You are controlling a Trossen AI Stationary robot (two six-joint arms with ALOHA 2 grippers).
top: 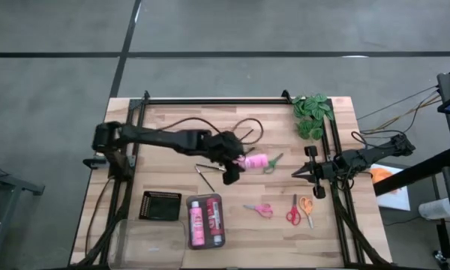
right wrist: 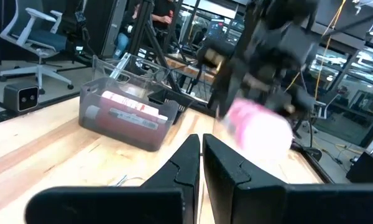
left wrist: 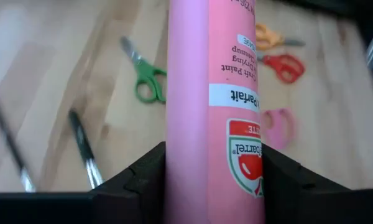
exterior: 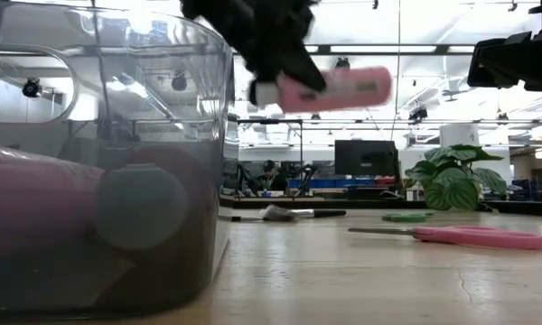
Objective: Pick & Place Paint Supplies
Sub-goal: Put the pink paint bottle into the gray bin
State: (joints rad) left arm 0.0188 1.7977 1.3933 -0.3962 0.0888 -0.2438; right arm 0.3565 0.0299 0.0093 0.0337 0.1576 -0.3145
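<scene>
1. High view: left arm stretches from its base at the table's (top: 165, 120) left edge out across the middle. Left gripper (top: 236, 163) is clamped on a pink paint bottle (top: 256, 161) lying horizontal, roughly table centre, just beside the green-handled scissors (top: 273, 163).
2. Same view: right arm is parked along the right edge, right gripper (top: 304, 172) pointing inward, fingers closed and empty.
3. Same view: clear tray (top: 205, 220) near the front edge holds two bottles, one pink and one red. Black tray (top: 160, 205) sits just to its left. Pink-handled scissors (top: 260, 210), red-handled scissors (top: 293, 213) and orange-handled scissors (top: 307, 207) lie in a row toward the front right. Thin brushes (top: 205, 174) lie left of the gripper. Leafy plant (top: 312, 114) is at the back right corner.
4. Low view: the bottle (exterior: 334, 89) hangs well clear of the tabletop, near level, gripped at its left end. Clear tray wall (exterior: 108, 162) fills the foreground; the pink-handled scissors (exterior: 474, 236) lie flat on the wood.
5. Left wrist view: both fingers press the bottle's (left wrist: 211, 112) sides, label facing the camera. Green-handled scissors (left wrist: 143, 74) and two brushes (left wrist: 84, 146) lie on the table below.
6. Right wrist view: right fingers (right wrist: 189, 163) pressed together, nothing between them. The left gripper with the bottle (right wrist: 261, 127) is blurred ahead; the clear tray (right wrist: 127, 112) is further off.
</scene>
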